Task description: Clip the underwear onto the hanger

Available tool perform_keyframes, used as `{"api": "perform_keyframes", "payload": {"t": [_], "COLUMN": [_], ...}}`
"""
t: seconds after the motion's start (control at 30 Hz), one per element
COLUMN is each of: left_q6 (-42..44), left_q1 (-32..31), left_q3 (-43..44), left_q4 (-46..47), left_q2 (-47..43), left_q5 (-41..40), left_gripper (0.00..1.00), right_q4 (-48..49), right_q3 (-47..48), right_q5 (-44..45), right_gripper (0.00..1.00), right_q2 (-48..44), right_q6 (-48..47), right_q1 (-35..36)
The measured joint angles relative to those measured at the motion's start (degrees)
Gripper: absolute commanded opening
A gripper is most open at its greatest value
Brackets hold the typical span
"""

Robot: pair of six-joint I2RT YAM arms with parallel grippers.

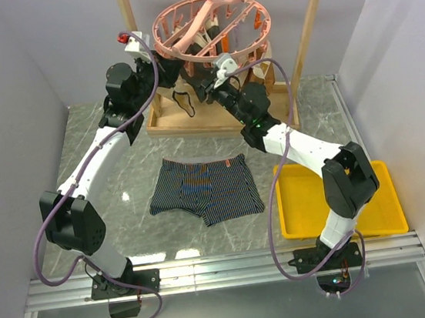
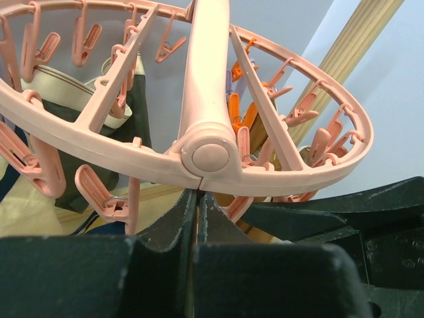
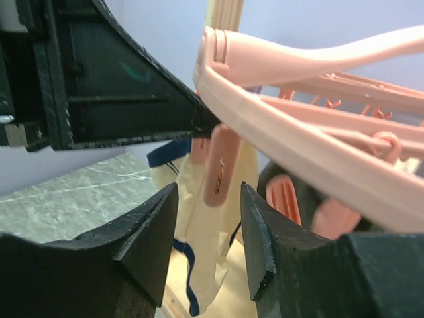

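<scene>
The underwear [image 1: 205,191], dark navy with thin stripes, lies flat on the table between both arms, with no gripper touching it. The hanger [image 1: 211,21], a round pink ring with spokes and dangling pegs, hangs from the wooden rack. My left gripper [image 2: 197,193] is shut, its tips pinched at the underside of the hanger's rim [image 2: 212,156] where a spoke ends. My right gripper [image 3: 207,199] stands open just below the ring [image 3: 298,132], a pink peg [image 3: 222,165] hanging between its fingers [image 3: 255,225] without touching them. From above, the left gripper [image 1: 169,62] and the right gripper [image 1: 202,75] meet at the ring's near side.
The wooden rack frame [image 1: 308,39] and its base [image 1: 181,120] stand at the back. A cream garment with navy trim [image 3: 199,225] and darker garments [image 2: 79,172] hang from pegs. A yellow tray [image 1: 342,201] lies at the right front. Grey walls close both sides.
</scene>
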Motion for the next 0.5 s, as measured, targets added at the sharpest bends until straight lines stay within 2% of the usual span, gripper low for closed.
{"api": "perform_keyframes", "payload": {"t": [0.2, 0.5], "left_q6": [0.02, -0.09], "left_q1": [0.02, 0.11], "left_q3": [0.0, -0.07], "left_q4": [-0.13, -0.17], "left_q2": [0.0, 0.0], "left_q5": [0.33, 1.51], "left_gripper": [0.0, 0.0], "right_q4": [-0.24, -2.36], "right_q3": [2.54, 4.44], "right_q5": [-1.27, -1.64], "right_gripper": [0.4, 0.43], "right_q2": [1.31, 3.43], "right_q6": [0.26, 0.74], "right_q1": [0.0, 0.0]}}
